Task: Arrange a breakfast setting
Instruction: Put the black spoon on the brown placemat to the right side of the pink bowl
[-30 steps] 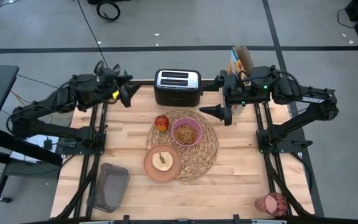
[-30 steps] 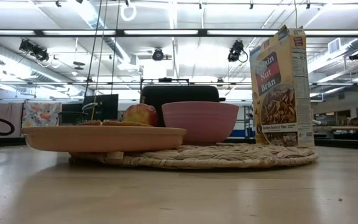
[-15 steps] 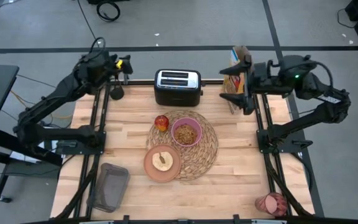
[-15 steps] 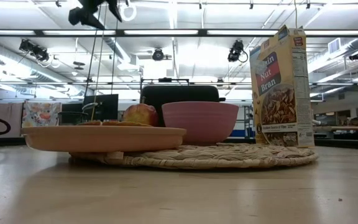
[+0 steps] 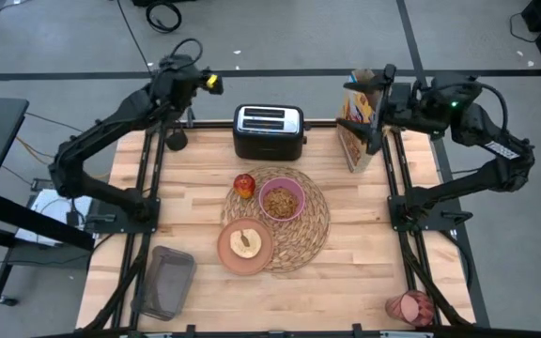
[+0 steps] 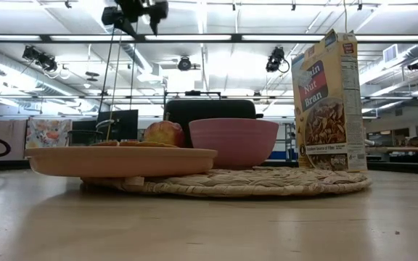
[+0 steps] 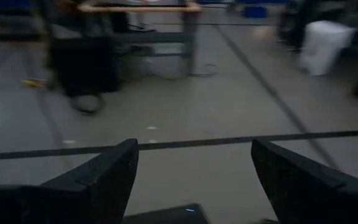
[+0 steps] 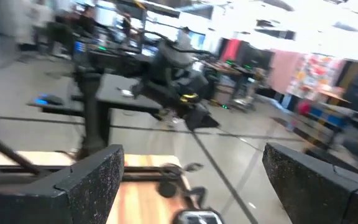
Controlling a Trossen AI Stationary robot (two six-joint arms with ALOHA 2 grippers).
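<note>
Tabletop (image 5: 364,272): light wood, carrying all items.
Placemat (image 5: 310,235): round, woven, at the centre.
Toaster (image 5: 268,130): black, at the far edge, behind the placemat.
Cereal box (image 5: 358,120): upright, far right corner.
Plate (image 5: 246,246): overlapping the placemat's near left rim, food on it.
Bowl (image 5: 282,200): pink, on the placemat, holding cereal.
Tumbler (image 5: 409,308): pink, near right corner, well apart from the placemat.
Apple (image 5: 244,185): red, touching the placemat's far left rim.
Left gripper (image 5: 207,83): raised past the far left edge, fingers released, spread wide.
Right gripper (image 5: 380,103): raised beside the cereal box, fingers released, spread wide.
</note>
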